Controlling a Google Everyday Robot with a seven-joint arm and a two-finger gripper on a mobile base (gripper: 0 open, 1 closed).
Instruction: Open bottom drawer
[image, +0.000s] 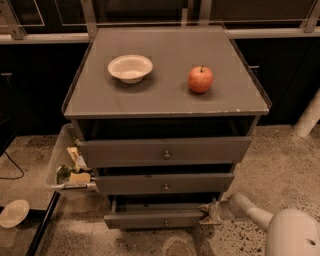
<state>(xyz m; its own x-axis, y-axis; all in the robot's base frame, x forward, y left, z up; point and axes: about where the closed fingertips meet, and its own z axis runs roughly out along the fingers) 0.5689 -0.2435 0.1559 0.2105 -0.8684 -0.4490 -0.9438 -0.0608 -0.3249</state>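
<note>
So the bottom drawer (155, 218) sits at the lower centre of the frame, the lowest of three grey fronts. It looks pulled out a bit, with a dark gap above it and its little round knob in the middle. The gripper (210, 212) is right up against the right end of that drawer front, at the tip of the pale arm (250, 214) that comes in from the lower right corner. Honestly can't tell if it's clamped on the edge or just sitting there. Above are the middle drawer (165, 183) and the top drawer (165, 151). Both seem a little out too. On the cabinet top (165, 102) there's a white bowl (130, 68) towards the left and a red apple (200, 79) to its right, well apart. A clear bin (56, 167) with some scraps in it hangs off the cabinet's left side, and a white dish (13, 213) lies at the lower left.
</note>
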